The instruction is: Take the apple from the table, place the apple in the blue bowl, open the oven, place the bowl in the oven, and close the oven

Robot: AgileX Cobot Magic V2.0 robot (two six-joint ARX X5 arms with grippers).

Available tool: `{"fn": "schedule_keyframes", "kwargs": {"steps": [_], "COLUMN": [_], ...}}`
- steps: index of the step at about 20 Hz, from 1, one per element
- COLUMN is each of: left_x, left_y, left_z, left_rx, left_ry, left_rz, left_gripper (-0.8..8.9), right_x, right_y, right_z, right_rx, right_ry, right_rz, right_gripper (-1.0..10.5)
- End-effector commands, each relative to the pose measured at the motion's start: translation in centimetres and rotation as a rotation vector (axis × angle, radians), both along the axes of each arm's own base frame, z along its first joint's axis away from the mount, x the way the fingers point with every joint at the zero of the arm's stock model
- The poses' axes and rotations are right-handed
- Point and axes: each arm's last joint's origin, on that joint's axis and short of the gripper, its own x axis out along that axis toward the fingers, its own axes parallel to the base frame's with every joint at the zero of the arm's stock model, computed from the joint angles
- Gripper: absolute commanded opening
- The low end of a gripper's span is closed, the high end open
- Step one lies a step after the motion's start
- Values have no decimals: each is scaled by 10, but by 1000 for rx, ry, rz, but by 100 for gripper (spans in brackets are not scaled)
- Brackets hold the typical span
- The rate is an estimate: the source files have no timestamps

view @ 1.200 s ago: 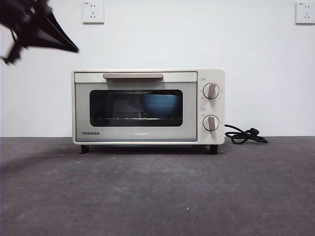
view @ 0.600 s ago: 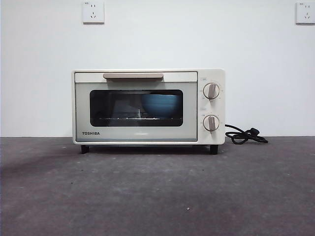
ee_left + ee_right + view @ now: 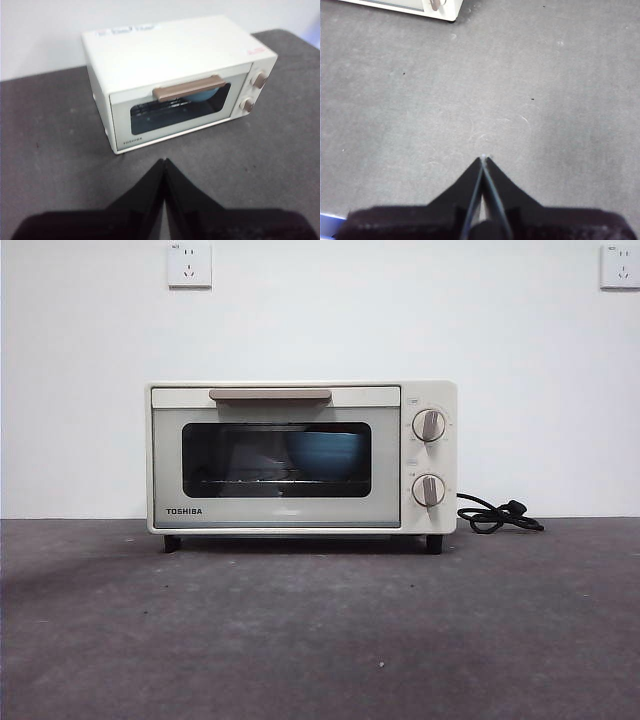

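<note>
Left wrist view: left gripper (image 3: pixel 164 161) jaws pressed together, empty, hovering over the table (image 3: pixel 50 150). Right gripper (image 3: pixel 483 158) pinched closed too. Oven (image 3: pixel 300 455) sits mid-frame, door closed, blue bowl (image 3: pixel 328 453) visible behind the glass.

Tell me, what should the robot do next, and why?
Probably nothing more than rest. The oven has its door closed, and the blue bowl shows behind the glass. The left gripper hangs back from the oven with jaws shut, and the right gripper is shut over bare table. The apple isn't visible.
</note>
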Motion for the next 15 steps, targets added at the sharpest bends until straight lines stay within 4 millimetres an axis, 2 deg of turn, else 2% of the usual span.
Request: {"fn": "schedule_keyframes", "kwargs": {"steps": [1,2,5,7,10,15], "left_x": [0,-1,-10,-18,-32,-41], "left_y": [0,1,4,7,12,20], "left_z": [0,0,-9,-33,-87,-193], "left_rx": [91,139,129,113,82,77], "left_ry": [-44,-56,-182,-314,-432,-400], "left_rz": [-18,-15,5,30,77,158], "left_gripper": [-4,-4,-4,-4,-4,-4], "right_x": [1,1,1,1,1,1], "right_y": [0,0,0,0,0,0], "right_z": [-1,-1,-1,-1,-1,-1], "right_rx": [-4,-3,-4,-3,-4,-4], "right_ry": [1,1,1,1,1,2], "right_rz": [2,2,2,2,2,2], "right_gripper": [1,1,1,1,1,1]}}
